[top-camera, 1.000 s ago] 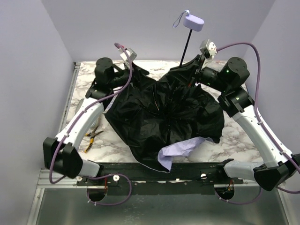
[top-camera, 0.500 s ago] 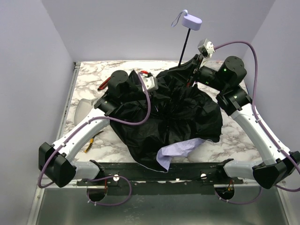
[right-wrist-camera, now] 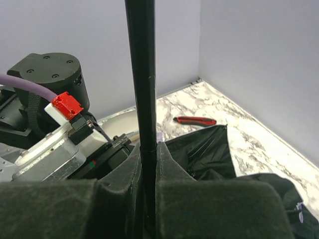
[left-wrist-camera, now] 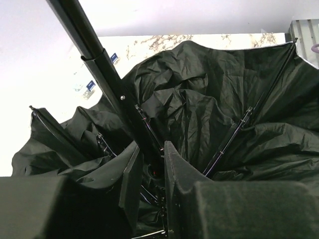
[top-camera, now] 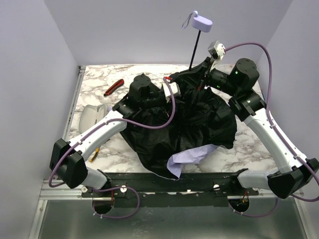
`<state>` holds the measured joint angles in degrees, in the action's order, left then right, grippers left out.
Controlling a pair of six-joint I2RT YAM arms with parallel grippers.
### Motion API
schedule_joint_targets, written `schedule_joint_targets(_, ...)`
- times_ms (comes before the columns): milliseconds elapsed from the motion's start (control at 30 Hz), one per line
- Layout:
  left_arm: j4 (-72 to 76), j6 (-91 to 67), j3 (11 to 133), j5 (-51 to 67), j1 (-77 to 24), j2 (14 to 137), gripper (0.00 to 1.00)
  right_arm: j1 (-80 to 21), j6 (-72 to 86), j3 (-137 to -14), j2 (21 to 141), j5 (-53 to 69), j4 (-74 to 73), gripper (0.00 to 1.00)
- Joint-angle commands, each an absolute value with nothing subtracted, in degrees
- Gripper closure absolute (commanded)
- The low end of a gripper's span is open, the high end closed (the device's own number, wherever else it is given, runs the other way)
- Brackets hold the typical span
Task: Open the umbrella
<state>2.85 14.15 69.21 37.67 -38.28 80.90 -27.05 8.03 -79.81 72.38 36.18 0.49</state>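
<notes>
The umbrella [top-camera: 184,124] lies upside down on the marble table, its black lining up and a flap of lavender fabric [top-camera: 187,159] at the front. Its thin black shaft [top-camera: 196,50] rises to the lavender handle [top-camera: 202,22]. My right gripper [top-camera: 202,80] is shut on the shaft [right-wrist-camera: 140,64] low down, the pads [right-wrist-camera: 164,154] pressed to both sides. My left gripper [left-wrist-camera: 151,147] reaches into the bowl of the canopy [left-wrist-camera: 199,109] from the left. Its jaws stand narrow around the foot of the shaft [left-wrist-camera: 89,45], where the ribs meet.
A red box cutter [top-camera: 113,87] lies at the back left, also visible past the canopy edge as the cutter [right-wrist-camera: 194,120]. A white object [top-camera: 92,115] sits at the left edge. Yellow-handled pliers [top-camera: 94,152] peek from under the left arm. Walls close in on three sides.
My left arm shifted a little to the right over the canopy to the shaft's foot, and its jaws narrowed. The right gripper kept its hold on the shaft.
</notes>
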Motion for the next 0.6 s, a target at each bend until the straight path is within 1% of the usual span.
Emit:
schedule_joint_targets(0,-0.6,15.4,67.8,35.0,-37.1,84.7,0.8,-27.5,8.4,-86.3,72.6,33.6,4.3,1.0)
schedule_joint_targets(133,-0.7,16.4,67.2,34.6,-37.0,86.9,0.8,-27.4,8.7,-89.2,73.4,33.2,4.0,1.0)
schedule_joint_targets(333,-1.7,17.1,66.8,34.4,-36.9,89.7,0.7,-27.1,8.7,-92.7,74.0,32.5,3.9,1.0)
schedule_joint_targets(567,-3.0,17.8,67.0,34.5,-36.6,91.8,0.66,-26.6,7.9,-94.8,74.4,31.2,4.0,1.0)
